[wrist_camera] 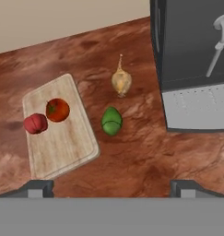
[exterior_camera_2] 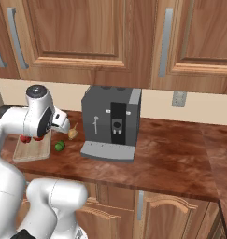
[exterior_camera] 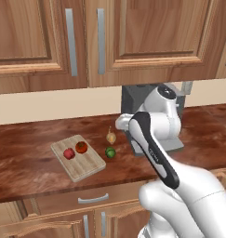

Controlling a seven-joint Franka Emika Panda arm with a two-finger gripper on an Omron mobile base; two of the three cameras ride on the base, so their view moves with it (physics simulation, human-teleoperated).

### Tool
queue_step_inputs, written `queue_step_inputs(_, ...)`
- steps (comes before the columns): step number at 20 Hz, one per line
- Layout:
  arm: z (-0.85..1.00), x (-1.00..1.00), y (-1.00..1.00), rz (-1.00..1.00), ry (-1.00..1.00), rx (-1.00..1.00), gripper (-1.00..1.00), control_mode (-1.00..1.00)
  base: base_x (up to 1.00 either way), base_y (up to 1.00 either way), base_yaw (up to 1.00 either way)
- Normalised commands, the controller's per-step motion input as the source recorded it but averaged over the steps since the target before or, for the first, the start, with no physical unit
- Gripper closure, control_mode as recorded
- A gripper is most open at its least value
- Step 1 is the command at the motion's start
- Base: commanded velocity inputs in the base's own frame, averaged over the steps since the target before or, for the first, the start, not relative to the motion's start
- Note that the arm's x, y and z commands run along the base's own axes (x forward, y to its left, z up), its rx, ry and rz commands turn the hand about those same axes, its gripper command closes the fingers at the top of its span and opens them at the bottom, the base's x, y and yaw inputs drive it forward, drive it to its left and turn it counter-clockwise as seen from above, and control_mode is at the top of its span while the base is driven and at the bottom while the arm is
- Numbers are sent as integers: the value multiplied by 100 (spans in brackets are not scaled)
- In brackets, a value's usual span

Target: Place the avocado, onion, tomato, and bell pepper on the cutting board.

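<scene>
Claw (wrist_camera: 111, 186) spread wide above avocado (wrist_camera: 112, 121) and onion (wrist_camera: 121, 82) (right base view half-hides the cutting board (exterior_camera_2: 35, 150)).

My arm (exterior_camera: 179, 186) is glossy white w/ rounded, bulbous segments. A black strip w/ small pale lettering runs along one link. Round dark cap w/ grey ring on the top joint. Finger tips (wrist_camera: 37, 188) are small, dark, blocky.

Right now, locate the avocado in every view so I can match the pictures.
Left base view: avocado on the counter, just right of the cutting board.
Right base view: low left, right of the board.
Hand view: centre, below the onion.
Shared landmark: the onion beside it.
</scene>
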Motion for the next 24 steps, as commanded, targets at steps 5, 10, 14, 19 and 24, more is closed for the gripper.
queue_step_inputs(5,-20,1,0,0,0,0,-100,-100,0,0,0)
queue_step_inputs(10,-14,18,2,1,0,0,-100,-100,0,0,0)
queue_step_inputs(14,-19,29,10,0,2,0,-100,-100,0,0,0)
queue_step_inputs(19,-23,31,11,0,3,0,-100,-100,0,0,0)
queue_step_inputs(24,-26,25,3,0,4,0,-100,-100,0,0,0)
